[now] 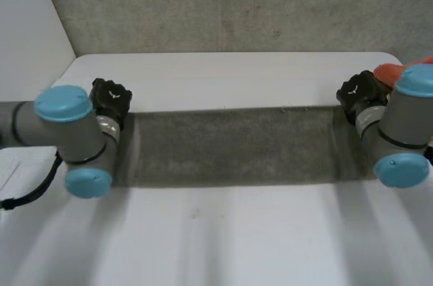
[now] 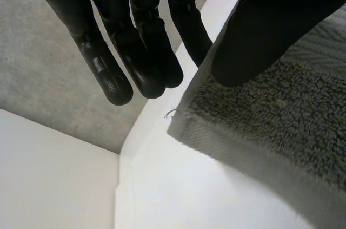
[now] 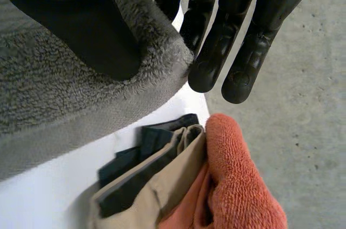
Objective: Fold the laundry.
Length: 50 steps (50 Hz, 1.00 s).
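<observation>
- Grey towel (image 1: 233,147), stretched in a long folded band from one hand to the other across the middle of the white table (image 1: 237,76).
- Lifted off the tabletop.
- Left hand (image 1: 110,100) at the towel's left end, clamped on a corner: thumb (image 2: 254,39) pressed down on the fluffy top face, straight fingers (image 2: 140,50) reaching past the edge on the cloth's far side.
- Right hand (image 1: 358,93) at the opposite end, likewise closed on the towel: thumb (image 3: 81,23) on top, fingers (image 3: 216,50) behind the rolled-over edge (cloth nipped between them).
- Just beside the right hand, near the table's edge, a small pile of other laundry: orange fleecy cloth (image 3: 238,185) touching a tan garment (image 3: 157,191), with dark folded fabric (image 3: 135,153) next to that, closest to the towel.
- Both arms low and level, one at each end of the band, blue caps towards the camera.
- Grey concrete beyond the table.
</observation>
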Tool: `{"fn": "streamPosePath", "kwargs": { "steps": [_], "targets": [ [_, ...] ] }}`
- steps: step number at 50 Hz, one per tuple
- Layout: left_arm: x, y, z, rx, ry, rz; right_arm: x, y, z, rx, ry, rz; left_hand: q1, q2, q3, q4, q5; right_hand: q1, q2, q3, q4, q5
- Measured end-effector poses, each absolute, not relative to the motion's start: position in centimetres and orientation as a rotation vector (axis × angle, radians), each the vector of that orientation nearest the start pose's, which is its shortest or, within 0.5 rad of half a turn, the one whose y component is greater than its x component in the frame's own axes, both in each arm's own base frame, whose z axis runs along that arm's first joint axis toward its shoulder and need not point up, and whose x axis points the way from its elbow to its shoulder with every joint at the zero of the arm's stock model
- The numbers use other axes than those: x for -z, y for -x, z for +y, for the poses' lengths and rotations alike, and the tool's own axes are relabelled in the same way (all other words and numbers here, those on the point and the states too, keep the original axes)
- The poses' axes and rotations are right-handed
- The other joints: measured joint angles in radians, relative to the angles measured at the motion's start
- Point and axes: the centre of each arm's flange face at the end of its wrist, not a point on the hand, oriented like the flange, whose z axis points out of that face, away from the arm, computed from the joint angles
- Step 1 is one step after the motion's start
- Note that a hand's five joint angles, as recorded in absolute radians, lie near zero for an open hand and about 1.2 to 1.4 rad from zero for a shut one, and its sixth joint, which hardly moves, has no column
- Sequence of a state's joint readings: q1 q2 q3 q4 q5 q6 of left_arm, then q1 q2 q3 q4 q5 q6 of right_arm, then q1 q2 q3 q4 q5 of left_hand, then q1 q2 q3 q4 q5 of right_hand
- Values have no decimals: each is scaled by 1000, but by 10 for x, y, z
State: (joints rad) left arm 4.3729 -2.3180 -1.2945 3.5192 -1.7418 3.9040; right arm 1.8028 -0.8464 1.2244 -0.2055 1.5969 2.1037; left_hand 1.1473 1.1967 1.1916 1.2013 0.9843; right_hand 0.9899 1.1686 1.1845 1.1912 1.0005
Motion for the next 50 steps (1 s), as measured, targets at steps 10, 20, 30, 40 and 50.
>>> {"fn": "streamPosePath", "kwargs": {
  "steps": [10,20,30,40,50],
  "targets": [
    [-135,280,-386,1875,-970,1766,-135,-234,-412,-1611,-1200,-1637,-902,-897,-877,-898,-852,-766,-890,-898,-893,-875],
    [-145,292,-349,1953,-1059,1750,-176,-226,-367,-1790,-1042,-1898,-952,-996,-984,-998,-938,-788,-943,-977,-960,-936],
    [-156,276,-307,1959,-1049,1862,-178,-180,-325,-1734,-990,-2345,-952,-996,-984,-998,-938,-788,-941,-971,-959,-936],
    [-154,271,-294,1970,-1028,1938,-145,-166,-327,-1613,-1011,-2472,-952,-996,-984,-998,-938,-677,-815,-812,-822,-810],
    [-152,270,-294,1961,-1028,1943,-126,-160,-343,-1588,-1018,-2407,-952,-996,-984,-998,-938,-33,-27,-49,-53,-60]
  ]
}}
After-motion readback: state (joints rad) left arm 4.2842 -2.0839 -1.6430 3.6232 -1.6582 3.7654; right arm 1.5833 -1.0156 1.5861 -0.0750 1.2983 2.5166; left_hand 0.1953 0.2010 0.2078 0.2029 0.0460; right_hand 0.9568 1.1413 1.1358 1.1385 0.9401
